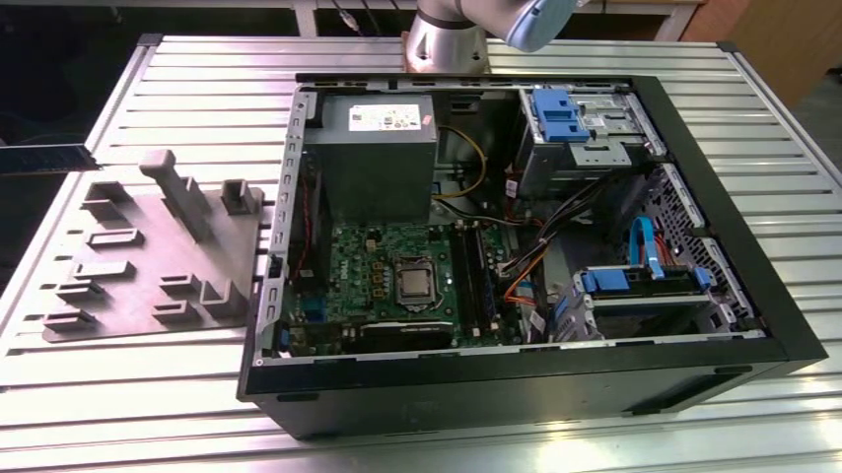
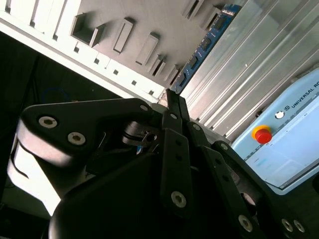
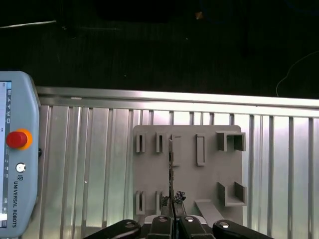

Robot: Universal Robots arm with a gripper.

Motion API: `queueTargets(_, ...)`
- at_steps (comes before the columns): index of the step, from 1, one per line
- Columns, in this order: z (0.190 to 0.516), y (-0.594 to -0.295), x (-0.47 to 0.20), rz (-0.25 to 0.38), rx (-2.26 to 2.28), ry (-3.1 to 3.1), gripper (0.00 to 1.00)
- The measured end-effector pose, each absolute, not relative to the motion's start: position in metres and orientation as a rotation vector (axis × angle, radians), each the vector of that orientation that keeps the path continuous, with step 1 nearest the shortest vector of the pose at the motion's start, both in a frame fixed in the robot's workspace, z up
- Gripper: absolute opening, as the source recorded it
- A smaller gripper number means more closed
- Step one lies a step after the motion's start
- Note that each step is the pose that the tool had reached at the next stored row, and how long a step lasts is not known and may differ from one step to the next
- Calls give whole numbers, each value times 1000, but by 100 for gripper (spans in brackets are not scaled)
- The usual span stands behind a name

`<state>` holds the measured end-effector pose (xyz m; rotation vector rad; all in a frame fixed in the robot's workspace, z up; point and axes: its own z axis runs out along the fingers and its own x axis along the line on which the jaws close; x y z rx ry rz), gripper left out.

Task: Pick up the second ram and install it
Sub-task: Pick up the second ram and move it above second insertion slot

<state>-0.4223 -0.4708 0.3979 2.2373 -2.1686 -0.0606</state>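
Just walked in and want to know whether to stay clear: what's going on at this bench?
A robot arm is partway through a RAM install. Its black gripper is shut on one end of a long bluish-green RAM stick, holding it in the air near the grey moulded holder tray on the ribbed metal table. In the exterior view the stick is far to that view's left of the open black computer case, not yet on the green motherboard.

The arm (image 1: pixel 445 44) stands upright at the exterior view's upper edge, topped by a blue-capped joint (image 1: pixel 542 20). In the first wrist view the gripper (image 3: pixel 173 209) pinches its black fingers (image 3: pixel 160 226) together on the ram stick (image 3: pixel 171 164).
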Motion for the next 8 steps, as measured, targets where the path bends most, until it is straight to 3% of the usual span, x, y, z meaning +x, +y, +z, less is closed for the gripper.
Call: queueTargets(8,398,-471,-419,-61,2237,-2169,12)
